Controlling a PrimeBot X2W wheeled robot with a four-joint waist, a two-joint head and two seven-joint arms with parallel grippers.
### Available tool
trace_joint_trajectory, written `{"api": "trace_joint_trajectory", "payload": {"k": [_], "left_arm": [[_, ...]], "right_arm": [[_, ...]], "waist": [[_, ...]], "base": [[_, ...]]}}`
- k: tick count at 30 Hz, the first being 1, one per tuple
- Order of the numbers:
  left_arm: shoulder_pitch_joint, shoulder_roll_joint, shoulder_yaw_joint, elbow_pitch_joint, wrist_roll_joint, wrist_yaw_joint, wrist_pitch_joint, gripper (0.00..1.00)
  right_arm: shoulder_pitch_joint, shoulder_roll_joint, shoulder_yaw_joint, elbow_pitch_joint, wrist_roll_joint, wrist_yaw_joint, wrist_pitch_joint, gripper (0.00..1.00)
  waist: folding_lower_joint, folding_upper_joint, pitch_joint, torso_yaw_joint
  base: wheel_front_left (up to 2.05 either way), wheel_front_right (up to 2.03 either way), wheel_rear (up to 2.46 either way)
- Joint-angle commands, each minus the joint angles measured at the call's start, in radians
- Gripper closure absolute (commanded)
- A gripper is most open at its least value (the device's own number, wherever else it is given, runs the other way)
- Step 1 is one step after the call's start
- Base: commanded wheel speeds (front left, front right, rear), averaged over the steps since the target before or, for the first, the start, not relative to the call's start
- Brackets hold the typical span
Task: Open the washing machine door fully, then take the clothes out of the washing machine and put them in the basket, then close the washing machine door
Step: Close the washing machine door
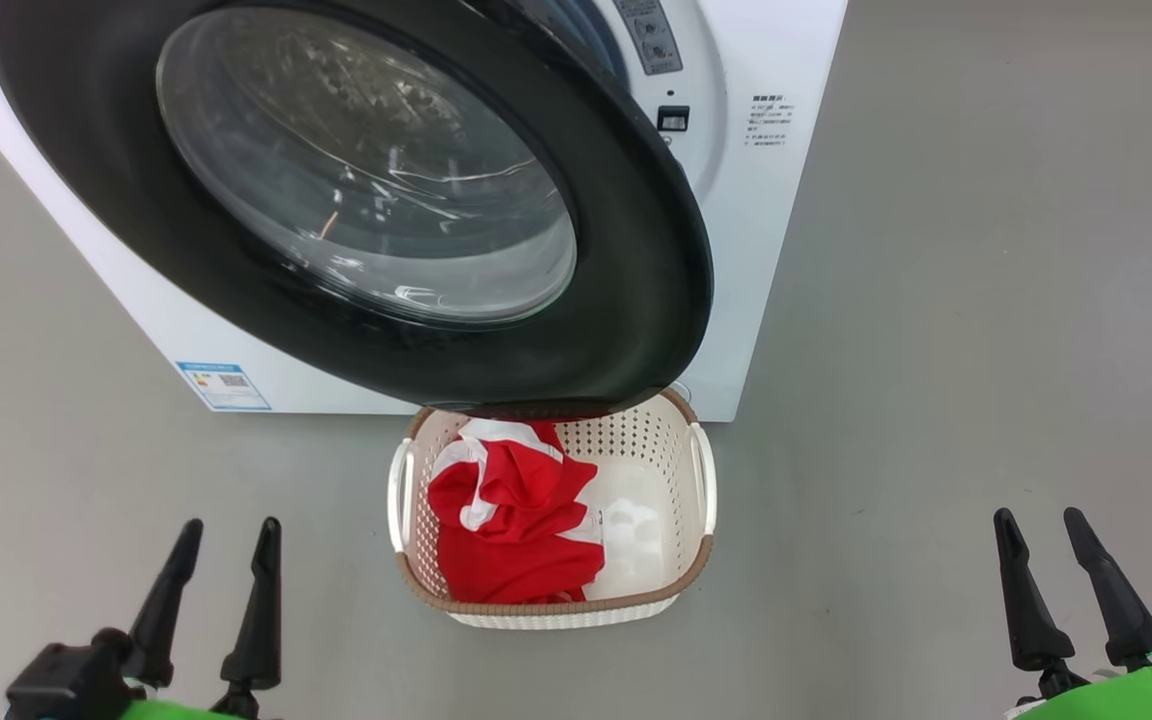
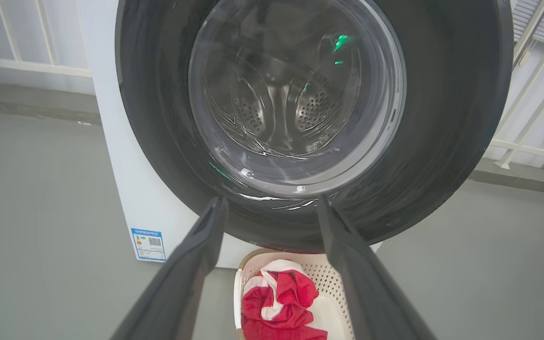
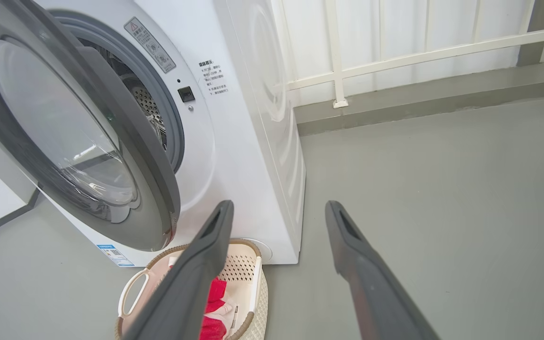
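The washing machine point(image 1: 786, 60) stands ahead, white and boxy. The washing machine door point(image 1: 636, 250), black-rimmed with a glass bowl, stands part-way open, its lower edge hanging over the basket point(image 1: 556, 606). Red and white clothes point(image 1: 516, 520) lie in the basket's left half. My left gripper point(image 1: 232, 524) is open at the lower left, well short of the basket. My right gripper point(image 1: 1039, 514) is open at the lower right. In the left wrist view the gripper point(image 2: 271, 200) faces the door point(image 2: 442, 118). In the right wrist view the gripper point(image 3: 279, 204) points past the machine's corner point(image 3: 243, 165); the steel drum point(image 3: 147, 104) shows behind the door point(image 3: 154, 179).
Grey floor point(image 1: 986, 350) spreads wide to the right of the machine and around the basket. A white railing point(image 3: 395, 61) and a low kerb run along the wall behind the machine. A blue label point(image 1: 223, 386) sits low on the machine's front.
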Motion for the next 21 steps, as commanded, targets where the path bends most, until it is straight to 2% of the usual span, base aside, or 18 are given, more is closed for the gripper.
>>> {"api": "trace_joint_trajectory", "payload": {"k": [1, 5, 21], "left_arm": [[0.006, 0.001, 0.057, -0.046, 0.059, 0.001, -0.012, 0.00], [0.022, -0.024, 0.073, -0.073, 0.128, 0.001, -0.012, 0.00], [0.035, -0.048, 0.080, -0.058, 0.158, 0.001, -0.012, 0.00]], "right_arm": [[0.003, -0.018, 0.014, -0.030, 0.003, 0.007, -0.006, 0.00], [0.008, -0.018, 0.011, -0.032, 0.003, 0.007, -0.006, 0.00], [0.015, -0.014, 0.014, -0.029, 0.004, 0.007, -0.006, 0.00]], "waist": [[0.0000, 0.0000, -0.002, 0.001], [0.0000, 0.0000, -0.004, 0.003], [0.0000, 0.0000, -0.013, 0.004]], "base": [[0.00, 0.00, 0.00], [0.00, 0.00, 0.00], [0.00, 0.00, 0.00]]}}
